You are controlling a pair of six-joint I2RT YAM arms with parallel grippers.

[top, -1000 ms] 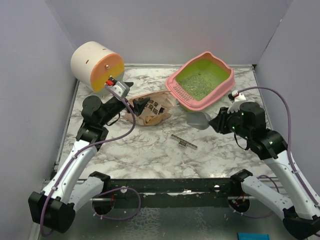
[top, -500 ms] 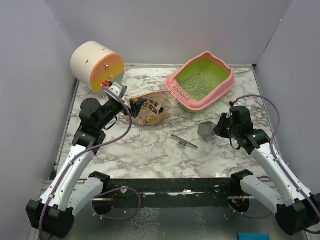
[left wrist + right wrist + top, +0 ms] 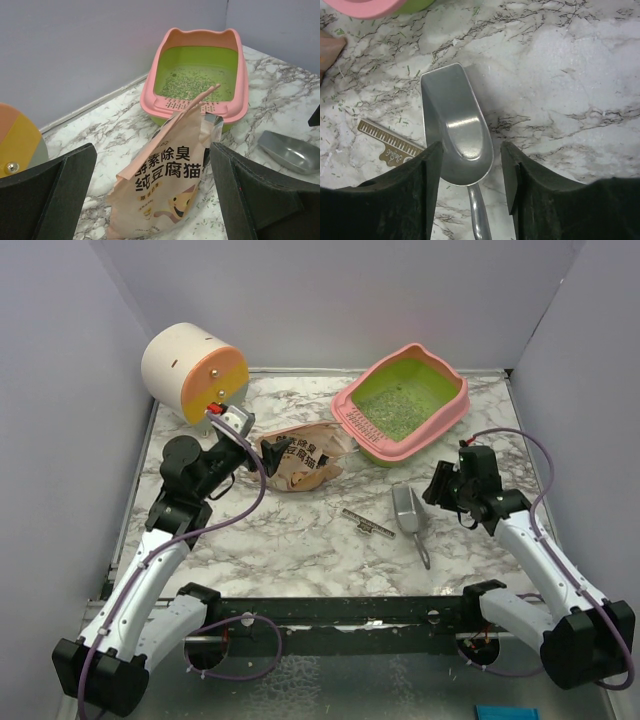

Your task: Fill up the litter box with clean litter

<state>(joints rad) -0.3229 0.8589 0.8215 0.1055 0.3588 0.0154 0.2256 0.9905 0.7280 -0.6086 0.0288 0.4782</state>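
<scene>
The right hand [image 3: 471, 147] has its jaws partly apart and grips nothing. Seen from its wrist, the grey metal scoop [image 3: 457, 125] lies flat on the marble worktop [image 3: 580, 75], with the rear of its bowl and the start of its handle in the gap between the two dark fingers [image 3: 405, 200]. Whether a finger brushes the scoop's edge cannot be told. From above, the scoop lies just left of that hand, bowl toward the far side and handle toward the near edge. A small gold toothed strip [image 3: 368, 523] lies just left of the scoop, and stray granules speckle the marble around both. The left hand [image 3: 152, 147] is spread wide and holds nothing. It points at the crinkled peach-pink bag [image 3: 160, 185], which stands open-topped beyond its fingertips, apart from them as far as the view shows. The pink litter box [image 3: 345, 405] sits at the far right of the worktop, beyond the bag and the scoop. A thin, patchy layer of greyish-green litter [image 3: 390, 412] covers part of its lime-green floor. A cream-and-orange cylinder [image 3: 190, 370] stands at the far left, behind the left hand.
</scene>
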